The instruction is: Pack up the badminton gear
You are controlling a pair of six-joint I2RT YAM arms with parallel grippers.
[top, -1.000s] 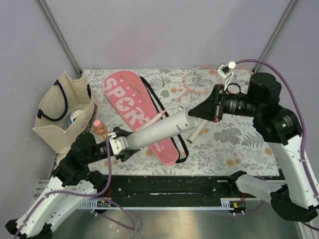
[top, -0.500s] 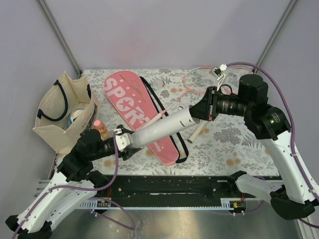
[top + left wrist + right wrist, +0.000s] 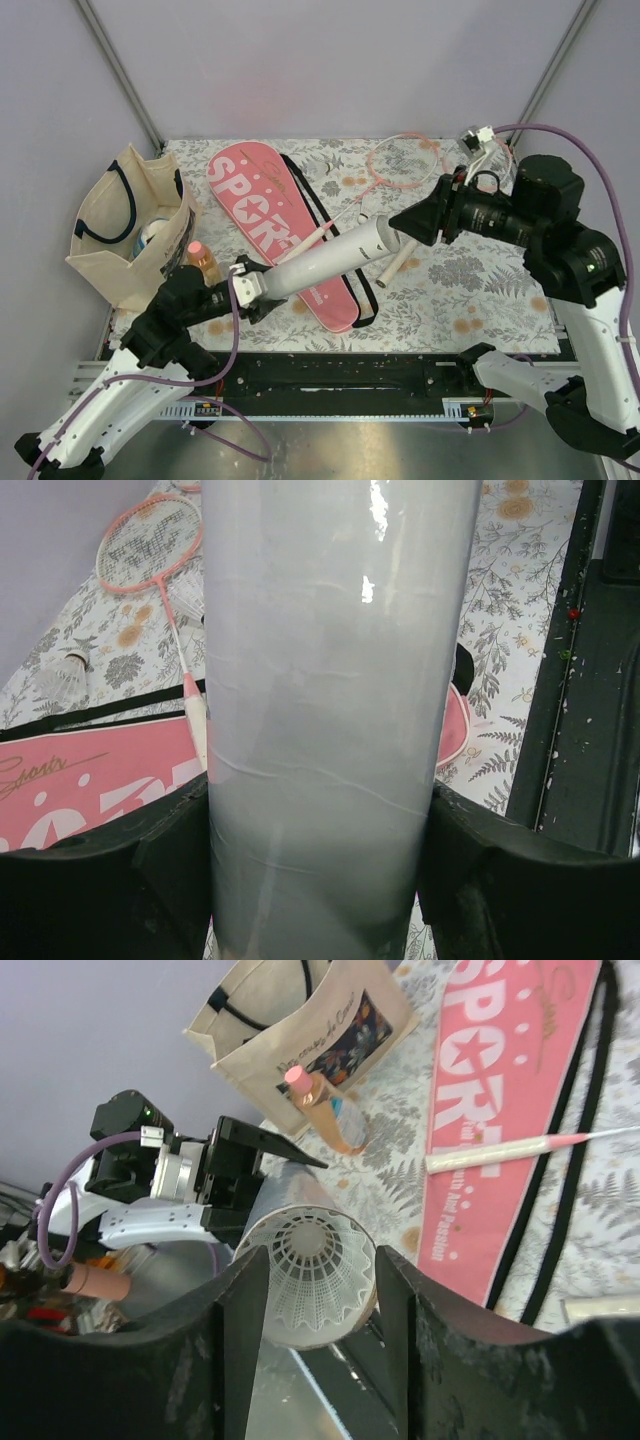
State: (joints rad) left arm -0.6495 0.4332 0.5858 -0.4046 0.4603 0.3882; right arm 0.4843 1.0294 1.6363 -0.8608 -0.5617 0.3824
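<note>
Left tool [image 3: 243,285] is clamped on the near end of the white tube [image 3: 325,258], fingers pressed to both sides. The tube is held off the bench [image 3: 480,290]. Its long axis runs from near-left to far-right, crossing above the narrow end of the pink cover [image 3: 262,205].

The tube's open mouth faces the right tool [image 3: 403,225], whose fingers stand apart, one on either side of that mouth. Whether they touch the rim, I can't tell. Inside the mouth sits a shuttlecock [image 3: 312,1270], skirt toward the wrist camera.

For room, bare floral bench shows to the right of the tube and toward the near-right corner. The left edge is crowded: the tote bag [image 3: 120,235] stands there, with the orange bottle [image 3: 200,258] just beside it and near the left tool.

The rackets [image 3: 400,162] lie at the far edge, heads side by side. One shaft slants down onto the cover.

The cover reads "SPORT" in big white letters, and a smaller line beneath ends "And Passion". The bag's print is too small to read.
</note>
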